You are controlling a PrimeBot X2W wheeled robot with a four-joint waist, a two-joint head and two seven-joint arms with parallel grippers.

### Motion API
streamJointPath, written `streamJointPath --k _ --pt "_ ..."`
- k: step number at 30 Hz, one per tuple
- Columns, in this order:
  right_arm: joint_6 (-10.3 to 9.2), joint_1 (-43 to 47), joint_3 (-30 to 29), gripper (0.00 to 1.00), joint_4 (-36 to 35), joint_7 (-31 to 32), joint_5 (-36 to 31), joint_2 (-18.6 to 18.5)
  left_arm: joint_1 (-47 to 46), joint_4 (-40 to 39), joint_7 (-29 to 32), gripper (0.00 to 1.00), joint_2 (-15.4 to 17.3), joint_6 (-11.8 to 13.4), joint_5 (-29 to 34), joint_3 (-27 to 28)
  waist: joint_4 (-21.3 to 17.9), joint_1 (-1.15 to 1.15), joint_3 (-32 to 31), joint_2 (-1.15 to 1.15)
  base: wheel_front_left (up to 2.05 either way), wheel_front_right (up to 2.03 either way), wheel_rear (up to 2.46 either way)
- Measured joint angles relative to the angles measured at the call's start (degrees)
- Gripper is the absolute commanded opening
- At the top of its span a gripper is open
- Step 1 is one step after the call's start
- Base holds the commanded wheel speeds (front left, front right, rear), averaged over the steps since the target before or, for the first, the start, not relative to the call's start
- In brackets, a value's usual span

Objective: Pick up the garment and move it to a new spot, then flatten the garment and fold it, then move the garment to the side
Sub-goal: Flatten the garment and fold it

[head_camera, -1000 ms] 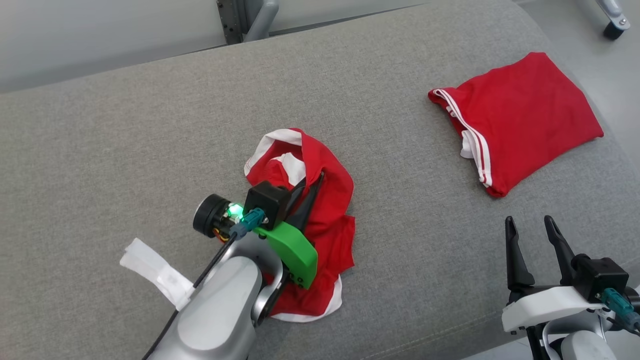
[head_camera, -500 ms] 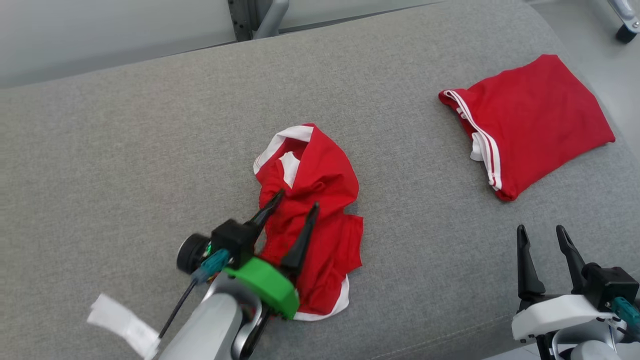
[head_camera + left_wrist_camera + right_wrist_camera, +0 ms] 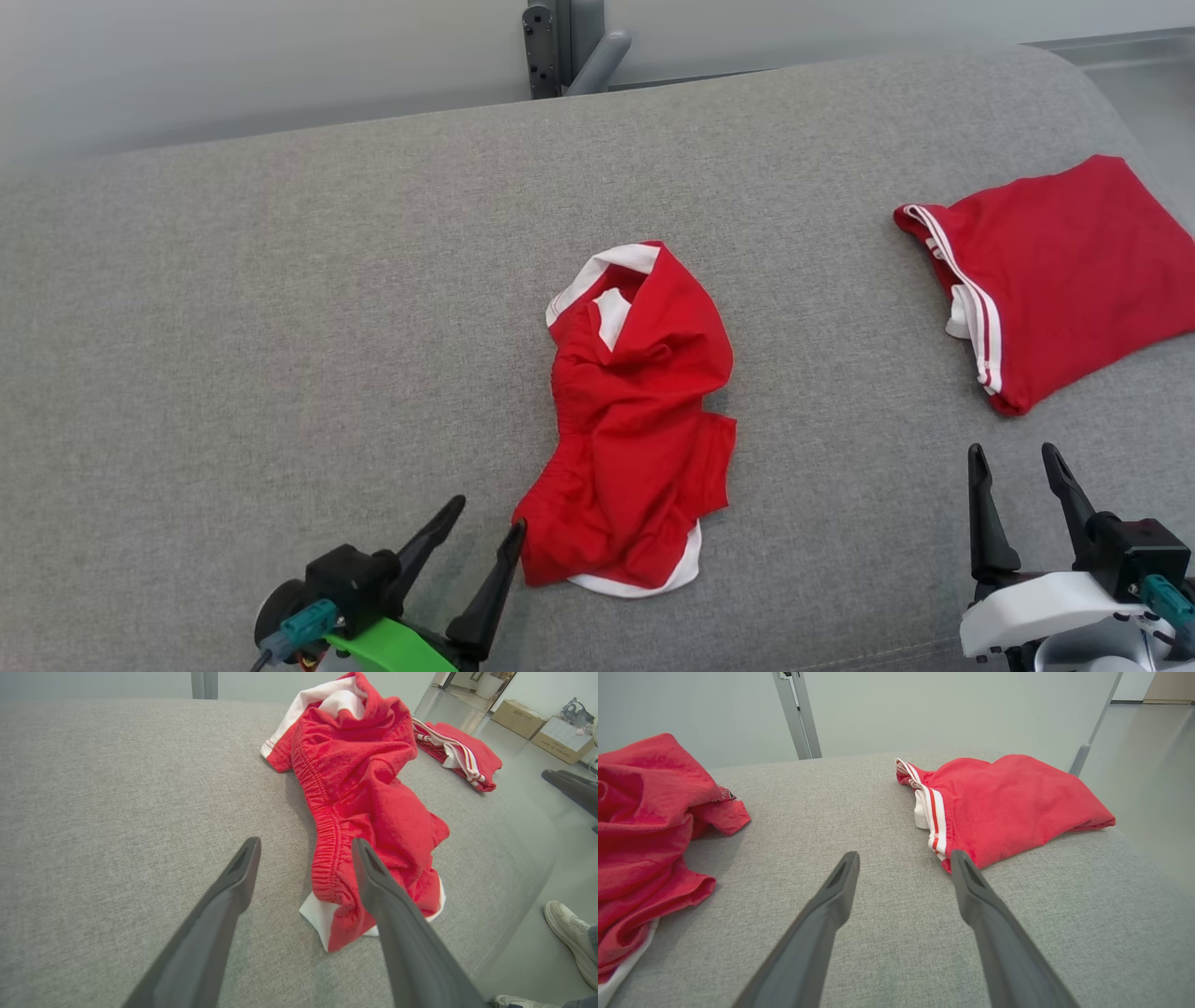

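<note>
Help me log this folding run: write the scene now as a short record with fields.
surface: grey woven fabric pad
task garment: crumpled red cloth garment with white trim, lying mid-pad, not flattened or folded
other garment: folded red cloth garment with white stripes, at the pad's right end
left gripper: open, empty, at the crumpled garment's lower-left edge
right gripper: open, empty, over bare pad short of the folded garment
bystander: person's pale shoe, off the pad's edge

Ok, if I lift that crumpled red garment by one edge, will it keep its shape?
Probably not: the garment lies in soft folds, so should droop. Thin cloth, likely light. Pushed across the woven cushion, it may bunch.
</note>
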Motion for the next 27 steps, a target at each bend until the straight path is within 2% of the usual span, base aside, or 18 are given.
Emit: streamJointPath --k 3,10,21,22,23,27 --pt "0.00 -0.2 -0.1 1.00 -0.2 0.0 -0.3 0.0 -0.1 0.3 2.0 1.00 0.0 -0.6 -4.0 -2.7 0.6 0.00 0.2 0.00 0.00 0.00 0.00" --pt "0.00 -0.3 0.5 1.00 -0.3 0.0 -0.4 0.0 -5.6 3.0 1.1 1.00 0.5 -0.7 -7.4 -7.2 0.4 0.00 1.7 0.00 0.00 0.00 0.00" --pt "0.00 -1.3 0.5 1.00 0.0 0.0 -0.2 0.0 -11.1 6.1 2.8 1.00 4.6 -0.7 -18.1 -17.0 -2.2 0.00 2.9 0.00 0.00 0.00 0.00" --pt "0.00 -1.3 0.5 1.00 0.1 0.0 -0.1 0.0 -11.5 6.3 2.7 0.32 4.7 -0.7 -18.6 -17.7 -2.4 0.00 3.0 0.00 0.00 0.00 0.00" --pt "0.00 -1.4 0.5 1.00 0.1 0.0 0.0 0.0 -11.9 6.3 2.5 0.00 4.8 -0.7 -19.1 -18.5 -2.5 0.00 3.1 0.00 0.00 0.00 0.00" --pt "0.00 -1.4 0.6 1.00 0.2 0.0 0.4 0.0 -13.5 4.5 1.5 0.00 5.2 -0.7 -22.0 -20.4 -3.0 0.00 3.2 0.00 0.00 0.00 0.00"
